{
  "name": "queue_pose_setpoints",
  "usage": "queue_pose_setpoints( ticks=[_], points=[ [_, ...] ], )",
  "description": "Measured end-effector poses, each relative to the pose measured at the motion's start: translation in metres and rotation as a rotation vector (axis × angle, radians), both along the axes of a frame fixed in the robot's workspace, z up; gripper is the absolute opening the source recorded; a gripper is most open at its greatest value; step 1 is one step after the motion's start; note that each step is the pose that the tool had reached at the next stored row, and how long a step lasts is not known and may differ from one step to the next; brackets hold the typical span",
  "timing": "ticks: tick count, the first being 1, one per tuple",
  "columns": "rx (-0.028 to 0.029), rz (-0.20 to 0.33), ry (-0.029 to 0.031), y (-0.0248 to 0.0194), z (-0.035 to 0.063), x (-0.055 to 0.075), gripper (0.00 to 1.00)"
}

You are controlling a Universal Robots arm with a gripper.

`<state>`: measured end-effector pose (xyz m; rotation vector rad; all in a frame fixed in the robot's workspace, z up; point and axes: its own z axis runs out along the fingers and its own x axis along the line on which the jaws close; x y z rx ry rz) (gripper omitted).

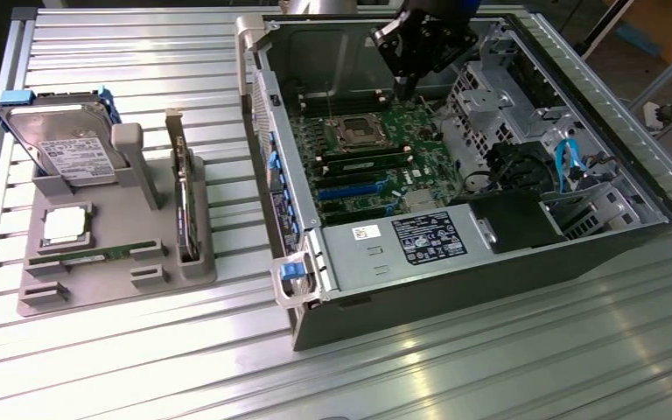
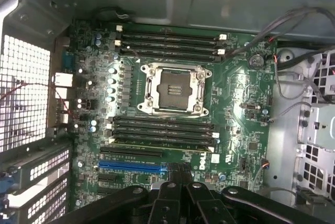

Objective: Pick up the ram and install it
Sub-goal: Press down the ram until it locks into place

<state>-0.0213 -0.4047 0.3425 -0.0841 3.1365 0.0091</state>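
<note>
Green ram (image 1: 85, 255) lies flat in a slot along the near edge of the grey parts holder (image 1: 102, 289), which sits toward the exterior view's left edge of the slatted metal bench (image 1: 430, 367). You've got nothing touching it. The same holder carries an upright hard drive (image 1: 67, 144) at its far end, a square silver processor chip (image 1: 66, 225) just behind the ram, and a dark expansion card (image 1: 182, 201) standing on edge along the side nearest the open computer case (image 1: 430, 289). The gripper (image 1: 408, 86) hangs inside the case, above the far part of the motherboard (image 1: 423, 149), well apart from the holder. Its fingers are pressed together with nothing between them. In the wrist view the closed tips (image 2: 178, 174) point down at the motherboard (image 2: 241, 93). The processor socket (image 2: 172, 88) stands empty in its metal frame, also visible from outside (image 1: 353, 131). One memory stick (image 2: 162, 141) is already seated in the slot bank on the card-slot side of the socket; you can see it from the exterior too (image 1: 366, 161). The gripper doesn't touch the board. A blue cable (image 1: 563, 162) loops near the drive bays at the case's right side.
</note>
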Motion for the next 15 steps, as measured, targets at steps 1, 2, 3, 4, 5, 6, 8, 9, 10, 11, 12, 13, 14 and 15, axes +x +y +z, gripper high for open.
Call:
queue_pose_setpoints(
  ticks=[1, 2, 3, 4, 5, 6, 8, 9, 10, 11, 12, 13, 14, 15],
  points=[
    [0.0000, -0.020, -0.0001, 0.0000, 0.0000, 0.0000, 0.11],
    [0.0000, -0.037, -0.0001, 0.0000, 0.0000, 0.0000, 0.11],
    [0.0000, -0.047, 0.0000, 0.0000, 0.0000, 0.0000, 0.11],
    [0.0000, -0.053, 0.0000, 0.0000, 0.0000, 0.0000, 0.11],
    [0.0000, -0.054, -0.0001, 0.0000, 0.0000, 0.0000, 0.11],
    [0.0000, -0.054, -0.0001, 0.0000, 0.0000, 0.0000, 0.11],
    [0.0000, -0.054, -0.0001, 0.0000, 0.0000, 0.0000, 0.11],
    [0.0000, -0.054, -0.0001, 0.0000, 0.0000, 0.0000, 0.11],
    [0.0001, -0.054, -0.0001, 0.0000, 0.0000, 0.0000, 0.11],
    [0.0001, -0.054, -0.0001, -0.0001, 0.0000, 0.0000, 0.11],
    [0.0002, -0.054, -0.0001, -0.0003, -0.0001, -0.0001, 0.11],
    [0.0001, -0.054, -0.0001, -0.0008, 0.0000, -0.0001, 0.11],
    [0.0001, -0.054, -0.0001, -0.0012, 0.0000, -0.0001, 0.11],
    [0.0002, -0.054, -0.0001, -0.0015, -0.0001, 0.0000, 0.11]
  ],
)
